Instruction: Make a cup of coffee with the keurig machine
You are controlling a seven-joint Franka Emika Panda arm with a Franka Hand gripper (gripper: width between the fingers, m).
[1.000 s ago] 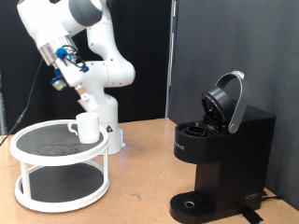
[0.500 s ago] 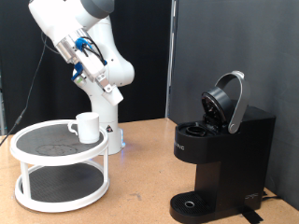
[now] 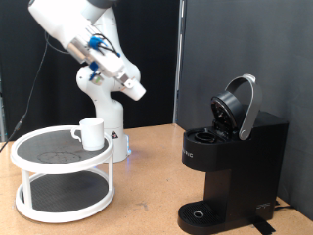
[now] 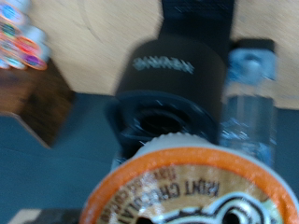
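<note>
The keurig machine [image 3: 230, 166] stands at the exterior view's right with its rounded lid [image 3: 240, 103] tipped up and open. The cup [image 3: 91, 132], a white mug, sits on the top tier of a white round stand [image 3: 39, 155] at the left. My gripper [image 3: 133, 89] hangs in the air between them, well above the table. In the wrist view an orange-rimmed coffee pod [image 4: 192, 191] fills the near edge, held in the gripper. Beyond it lies the keurig machine [image 4: 177, 65] with its open pod chamber [image 4: 161, 121].
The white arm's base [image 3: 110, 132] stands just behind the stand. A clear water tank [image 4: 248, 103] sits at the machine's side. A brown box [image 4: 37, 101] and several small colourful round items [image 4: 21, 39] lie off to one side on the wooden table [image 3: 147, 186].
The arm has swung from above the stand toward the exterior view's right, and the gripper has risen a little, closer to the keurig machine.
</note>
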